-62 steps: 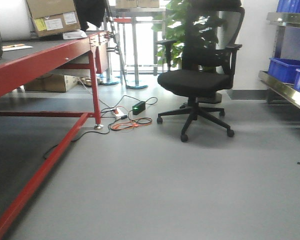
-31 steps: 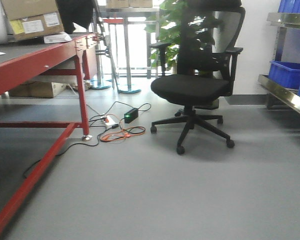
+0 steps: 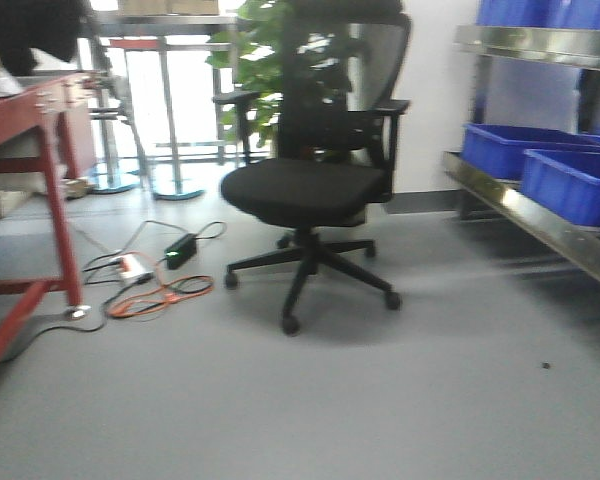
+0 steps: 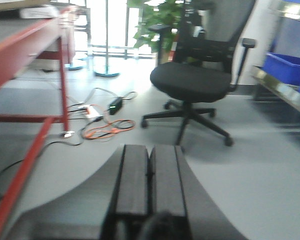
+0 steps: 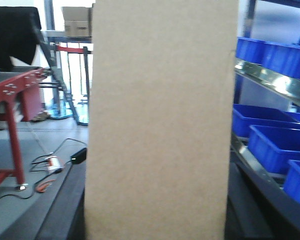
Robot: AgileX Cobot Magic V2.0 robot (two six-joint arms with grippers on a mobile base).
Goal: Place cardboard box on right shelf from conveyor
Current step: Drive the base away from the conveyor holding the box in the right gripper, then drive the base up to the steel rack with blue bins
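The tan cardboard box (image 5: 160,100) fills the middle of the right wrist view, upright and narrow. My right gripper (image 5: 155,215) is shut on it, with a dark finger (image 5: 65,210) pressed to each side. The right shelf (image 3: 525,215), polished steel, runs along the right in the front view, and its rail (image 5: 270,80) shows just right of the box. The conveyor (image 3: 20,105), on its red frame, stands at the far left. My left gripper (image 4: 149,150) is shut over the floor with nothing between its pads. Neither gripper shows in the front view.
A black office chair (image 3: 305,190) stands mid-floor between conveyor and shelf. Cables and a power strip (image 3: 150,285) lie on the floor near the conveyor leg. Blue bins (image 3: 570,180) sit on the shelf tiers. A plant (image 3: 265,60) and a pedestal table (image 3: 170,180) stand behind.
The front view has swung to the right: the conveyor and chair slid left, the labelled carton on the belt left the frame, and more of the shelf and blue bins came in.
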